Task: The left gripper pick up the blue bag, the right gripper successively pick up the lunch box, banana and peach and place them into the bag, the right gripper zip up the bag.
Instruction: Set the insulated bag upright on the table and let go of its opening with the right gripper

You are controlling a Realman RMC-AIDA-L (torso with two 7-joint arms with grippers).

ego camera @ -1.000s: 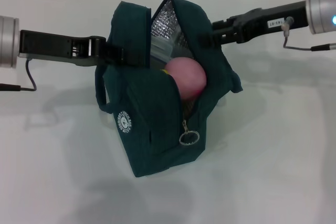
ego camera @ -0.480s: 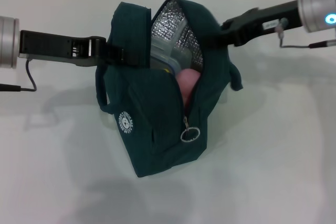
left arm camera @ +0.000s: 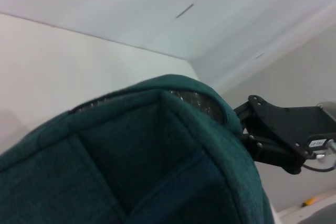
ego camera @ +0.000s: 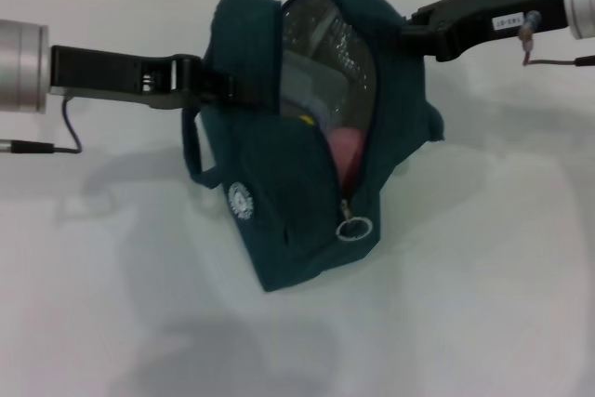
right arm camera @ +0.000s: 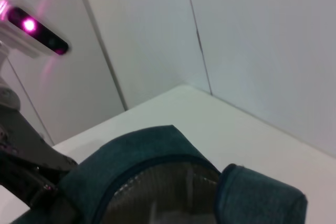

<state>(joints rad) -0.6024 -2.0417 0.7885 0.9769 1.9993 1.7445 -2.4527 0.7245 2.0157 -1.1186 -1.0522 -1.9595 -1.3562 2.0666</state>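
Observation:
The blue bag [ego camera: 279, 202] stands open at the middle of the table, with its silver lining showing. My left gripper [ego camera: 221, 90] is shut on the bag's upper left edge, beside a loop handle. Inside the bag, the clear lunch box [ego camera: 316, 76] stands upright. Below it a sliver of the yellow banana [ego camera: 305, 120] shows, and the pink peach [ego camera: 346, 148] lies lowest in the opening. The zipper's ring pull [ego camera: 353, 228] hangs at the low front end of the opening. My right gripper [ego camera: 409, 33] is at the bag's upper right rim, and the fabric hides its tip. The left wrist view shows the right gripper [left arm camera: 251, 129] against the bag [left arm camera: 157, 171].
The white table [ego camera: 483, 258] spreads around the bag, with a pale wall behind its far edge. A thin cable [ego camera: 37, 146] trails from the left arm over the table. Another short cable [ego camera: 558, 60] hangs by the right wrist.
The bag and my left gripper have shifted right. My right gripper has drawn back up and to the right, out of the opening. The peach has sunk lower inside the bag.

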